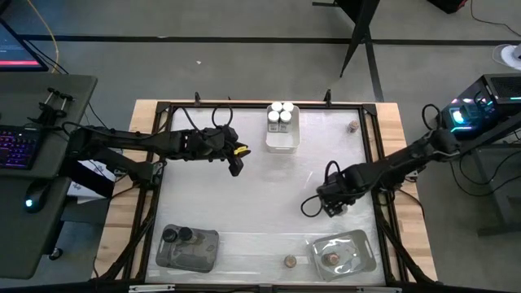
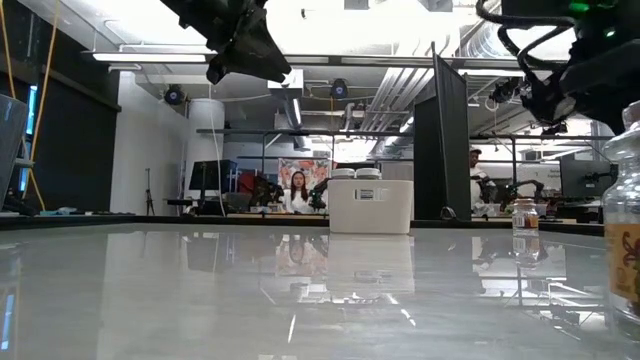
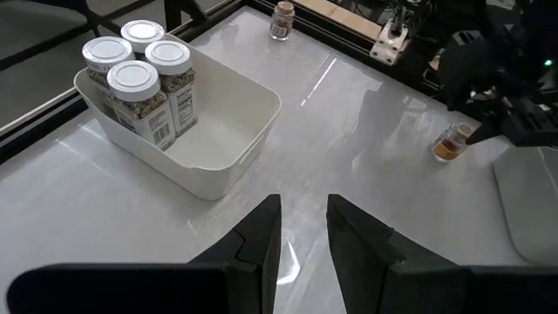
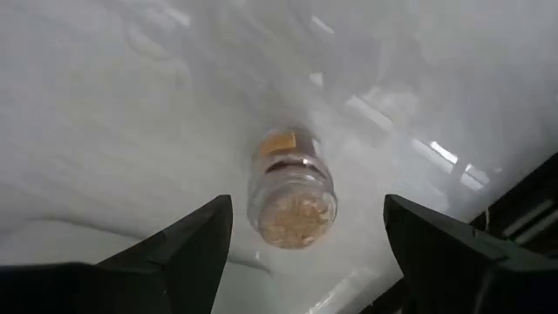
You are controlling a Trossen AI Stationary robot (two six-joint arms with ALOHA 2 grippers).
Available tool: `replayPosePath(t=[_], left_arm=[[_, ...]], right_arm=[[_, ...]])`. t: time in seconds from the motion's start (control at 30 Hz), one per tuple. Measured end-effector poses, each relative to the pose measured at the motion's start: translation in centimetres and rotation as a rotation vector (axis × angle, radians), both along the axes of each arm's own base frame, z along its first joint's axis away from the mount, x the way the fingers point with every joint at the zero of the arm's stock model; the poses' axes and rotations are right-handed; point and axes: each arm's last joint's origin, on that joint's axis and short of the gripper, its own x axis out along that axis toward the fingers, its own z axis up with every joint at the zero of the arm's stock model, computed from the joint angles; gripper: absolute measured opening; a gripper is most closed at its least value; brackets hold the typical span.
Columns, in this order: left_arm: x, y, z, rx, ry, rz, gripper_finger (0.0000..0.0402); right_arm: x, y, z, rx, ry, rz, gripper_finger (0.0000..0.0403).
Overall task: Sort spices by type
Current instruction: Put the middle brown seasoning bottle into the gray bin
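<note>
A small clear jar of brownish spice (image 4: 292, 187) stands on the white table, also visible in the left wrist view (image 3: 449, 144). My right gripper (image 4: 301, 240) hovers above it, open wide, one finger on each side and neither touching; in the high view this gripper (image 1: 332, 205) hides the jar. My left gripper (image 3: 303, 235) is open by a narrow gap and holds nothing; it hangs raised over the table's left half (image 1: 236, 161), near a white tray (image 3: 222, 131) holding several white-topped jars (image 3: 144, 65).
A brown-topped jar (image 1: 353, 126) stands near the far right corner and another (image 1: 289, 261) near the near edge. A dark tray (image 1: 203, 252) at near left holds black-topped jars. A clear tray (image 1: 362, 244) at near right holds one brown-topped jar. A black frame borders the table.
</note>
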Motion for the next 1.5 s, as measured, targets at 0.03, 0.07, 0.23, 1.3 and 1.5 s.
replayPosePath(t=[0.03,0.07,0.23,1.3,1.5], left_arm=[[0.0,0.0,0.0,-0.002,0.0,0.001,0.0084],[0.0,0.0,0.0,-0.003,-0.001,0.002,0.0084],[0.0,0.0,0.0,-0.002,0.0,0.001,0.0084],[0.0,0.0,0.0,0.031,0.011,-0.016,0.0084],[0.0,0.1,0.0,0.05,0.019,-0.025,0.0084]], right_arm=[[0.1,0.0,-0.1,0.007,0.012,-0.003,0.0293],[0.1,-0.1,-0.2,0.009,0.024,-0.005,0.0293],[-0.2,0.0,-2.0,0.083,0.034,-0.023,0.0291],[-0.4,0.8,6.7,0.014,-0.135,0.099,0.0178],[-0.2,5.0,11.5,0.163,-0.27,0.127,0.0178]])
